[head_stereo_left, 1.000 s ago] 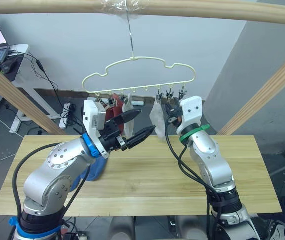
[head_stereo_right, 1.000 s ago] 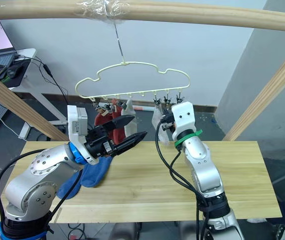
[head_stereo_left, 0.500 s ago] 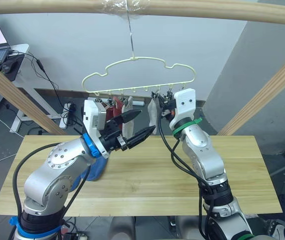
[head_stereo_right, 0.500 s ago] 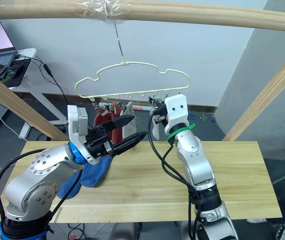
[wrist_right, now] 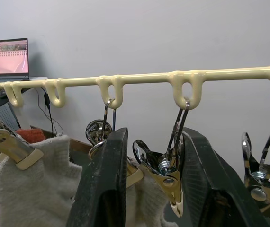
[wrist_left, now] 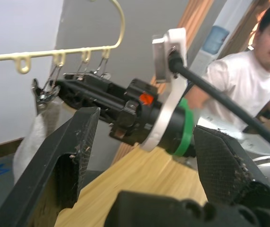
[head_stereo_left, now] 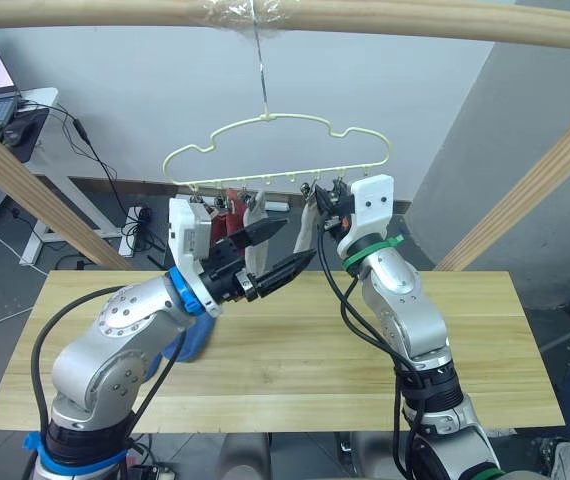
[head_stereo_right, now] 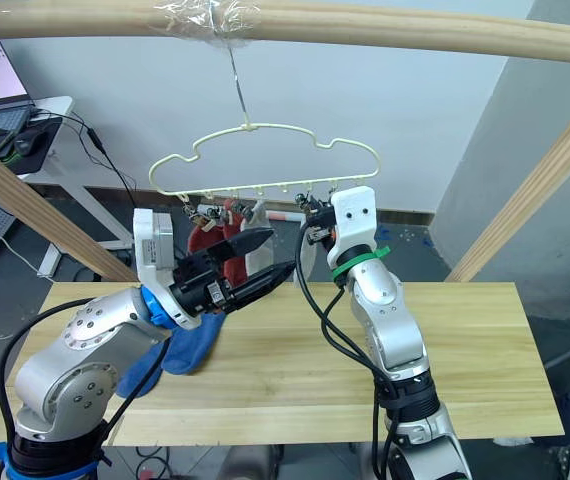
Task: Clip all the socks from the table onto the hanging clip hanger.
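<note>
Socks [wrist_right: 35, 189] of fuzzy knit hang from metal clips [wrist_right: 166, 170] between spread right fingers [wrist_right: 104, 189]; left fingers [head_stereo_left: 275, 250] gape.

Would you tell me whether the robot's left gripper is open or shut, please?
Open: the left gripper's two black fingers stand well apart, with nothing held between them.

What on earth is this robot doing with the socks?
It is pegging socks onto a clip hanger that hangs from a wooden pole. Rust-red and light grey socks already hang from the clips. The right gripper is raised to the row of clips, its open fingers either side of a metal clip. The left gripper hovers open beside it. A blue sock lies on the table.
</note>
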